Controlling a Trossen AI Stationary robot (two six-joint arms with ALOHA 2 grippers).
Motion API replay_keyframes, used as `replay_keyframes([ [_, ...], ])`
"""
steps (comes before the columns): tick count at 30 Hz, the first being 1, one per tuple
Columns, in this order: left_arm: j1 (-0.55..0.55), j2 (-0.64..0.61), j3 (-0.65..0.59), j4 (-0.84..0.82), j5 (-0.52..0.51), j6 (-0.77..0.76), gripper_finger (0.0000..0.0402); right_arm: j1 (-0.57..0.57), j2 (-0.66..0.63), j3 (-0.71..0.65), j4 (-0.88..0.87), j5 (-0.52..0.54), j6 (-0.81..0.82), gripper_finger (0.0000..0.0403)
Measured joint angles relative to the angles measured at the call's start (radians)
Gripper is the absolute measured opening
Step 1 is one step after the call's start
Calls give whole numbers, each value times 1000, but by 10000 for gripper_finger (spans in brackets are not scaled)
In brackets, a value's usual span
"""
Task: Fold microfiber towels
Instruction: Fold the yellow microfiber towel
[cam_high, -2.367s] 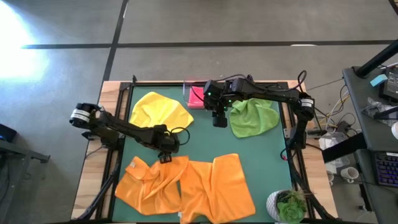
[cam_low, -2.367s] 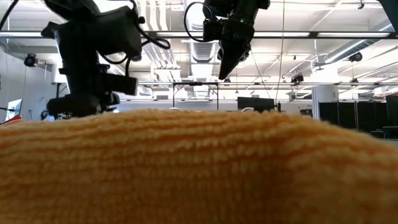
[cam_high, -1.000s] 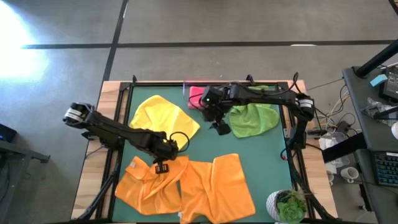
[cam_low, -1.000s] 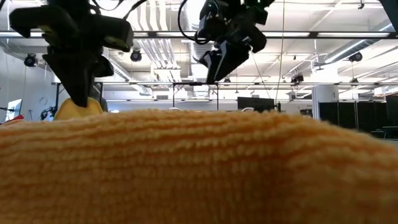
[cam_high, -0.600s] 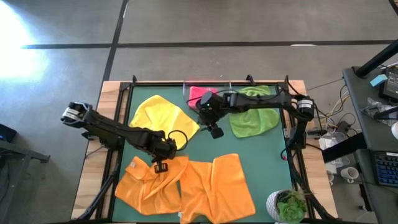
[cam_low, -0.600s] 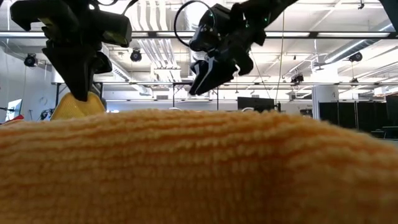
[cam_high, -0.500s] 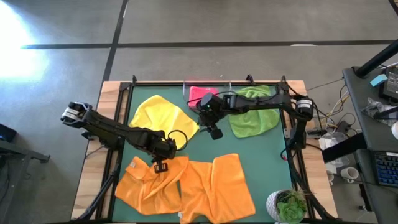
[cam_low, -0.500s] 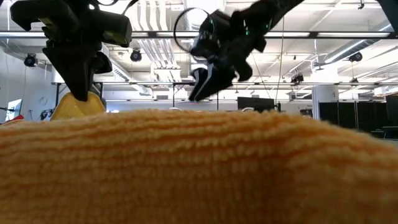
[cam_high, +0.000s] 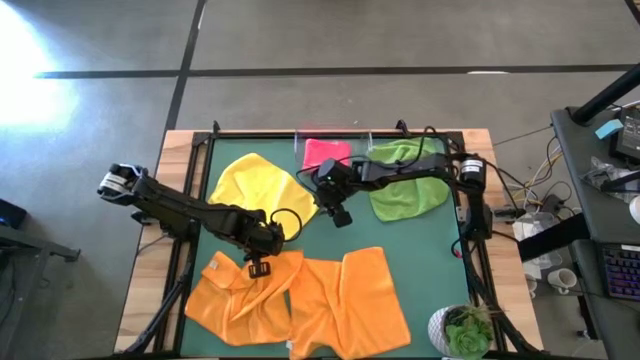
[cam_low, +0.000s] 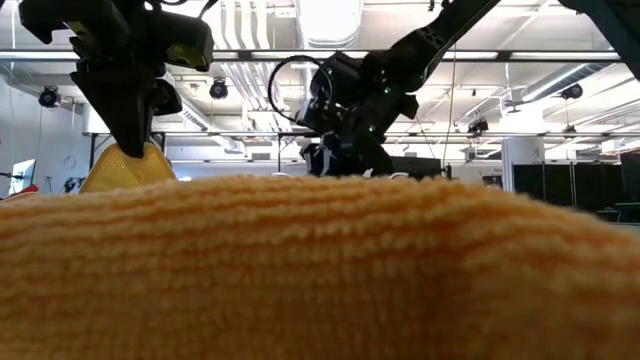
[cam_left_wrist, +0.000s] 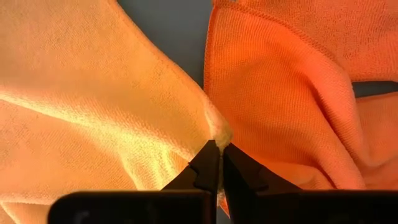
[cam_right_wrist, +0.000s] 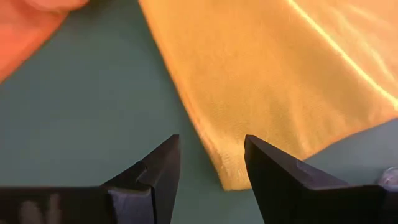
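The yellow towel (cam_high: 258, 182) lies spread at the table's far left. One point of its near side is raised under my left gripper (cam_left_wrist: 217, 149), which is shut on it above the far edge of the left orange towel (cam_high: 235, 300). My right gripper (cam_right_wrist: 211, 162) is open at mid table. Its fingers stand on either side of the yellow towel's right corner (cam_right_wrist: 231, 179), and I cannot tell whether they touch it. A second orange towel (cam_high: 350, 300) lies near right, a green towel (cam_high: 405, 185) far right and a pink towel (cam_high: 325, 152) at the far edge. My left gripper pinches a small peak of the yellow towel (cam_left_wrist: 219, 133) between its two fingertips. The fingers come from above, pointing steeply down. The cloth falls away from the peak (cam_low: 125, 168) in a tent, and the rest of the towel lies on the table.
A clear tray (cam_high: 362, 137) stands at the far edge beside the pink towel. A potted plant (cam_high: 462, 330) sits at the near right corner. Bare green mat (cam_high: 420, 250) shows right of centre. An orange towel (cam_low: 320, 270) fills the low view's foreground.
My right gripper has come down and toward the table's left, from beside the green towel to the yellow towel's right corner, tipping flatter as it went. My left gripper has shut and risen with the yellow peak held up.
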Motion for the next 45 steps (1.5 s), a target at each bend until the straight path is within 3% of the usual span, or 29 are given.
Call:
replay_keyframes([
  [5,0,0,2,-1,0,-1,0,-6,64,-1,14,14,0,168],
  [9,0,0,2,-1,0,-1,0,-5,85,0,26,106,-2,168],
  [14,0,0,2,-1,1,-3,0,-7,83,0,32,121,-3,168],
  [20,0,0,2,-1,1,-3,0,-13,81,0,50,228,-24,162],
  [25,0,0,2,-1,1,-2,0,-13,86,0,47,224,-9,125],
  [33,1,0,1,-13,1,1,0,-13,86,7,29,192,4,16],
  [45,3,-17,28,-78,-8,56,0,3,-6,106,-291,193,104,9],
])
